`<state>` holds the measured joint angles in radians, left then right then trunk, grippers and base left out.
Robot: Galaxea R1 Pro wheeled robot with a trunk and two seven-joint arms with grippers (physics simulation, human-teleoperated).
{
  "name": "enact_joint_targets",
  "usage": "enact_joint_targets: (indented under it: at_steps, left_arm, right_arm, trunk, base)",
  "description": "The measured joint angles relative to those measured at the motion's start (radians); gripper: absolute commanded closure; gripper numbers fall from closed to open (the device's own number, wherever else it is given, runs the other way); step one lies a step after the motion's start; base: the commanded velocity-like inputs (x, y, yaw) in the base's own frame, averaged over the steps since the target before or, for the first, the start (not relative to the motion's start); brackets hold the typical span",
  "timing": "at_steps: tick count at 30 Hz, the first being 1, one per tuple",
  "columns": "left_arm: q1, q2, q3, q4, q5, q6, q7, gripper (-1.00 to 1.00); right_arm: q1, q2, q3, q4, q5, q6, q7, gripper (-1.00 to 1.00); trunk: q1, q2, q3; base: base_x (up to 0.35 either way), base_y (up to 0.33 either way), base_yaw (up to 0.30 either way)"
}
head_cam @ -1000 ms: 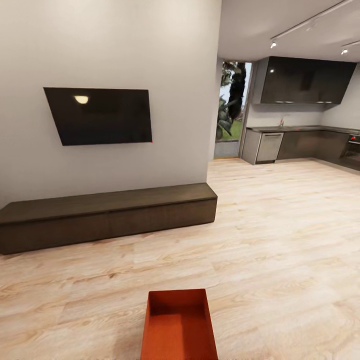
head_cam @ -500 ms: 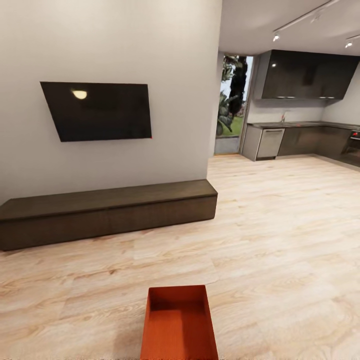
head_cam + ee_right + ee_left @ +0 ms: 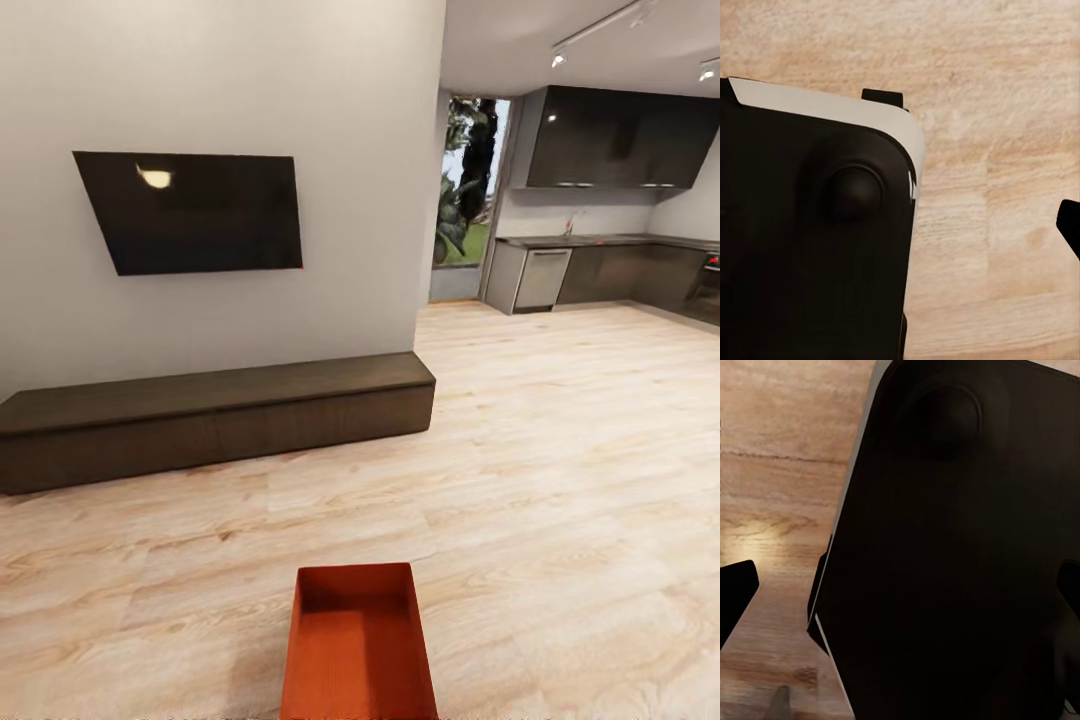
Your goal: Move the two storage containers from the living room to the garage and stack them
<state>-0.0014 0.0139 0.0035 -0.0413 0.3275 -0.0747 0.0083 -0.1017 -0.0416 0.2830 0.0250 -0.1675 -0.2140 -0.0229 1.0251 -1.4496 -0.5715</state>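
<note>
Bright, even render; ceiling spotlights (image 3: 558,60) glare on television (image 3: 190,210)

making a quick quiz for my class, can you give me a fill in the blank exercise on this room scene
1. The orange-red rectangular open-topped bin sits on the light ____ plank floor.
2. On the white wall above the long dark low cabinet hangs a flat black ____.
3. Inside, the bin is ____.
4. The dark kitchen cabinets lie to the ____ of the wall.

Missing words: wood; television; empty; right
</note>
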Motion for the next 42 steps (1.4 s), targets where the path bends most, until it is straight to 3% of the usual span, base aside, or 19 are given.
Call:
enact_joint_targets:
  at_steps: [42]
  left_arm:
    - [0.000, 0.000, 0.000, 0.000, 0.001, 0.000, 0.000, -1.00]
  right_arm:
    - [0.000, 0.001, 0.005, 0.000, 0.005, 0.000, -0.002, -1.00]
  trunk:
    - [0.000, 0.000, -0.067]
  base:
    - [0.000, 0.000, 0.000]
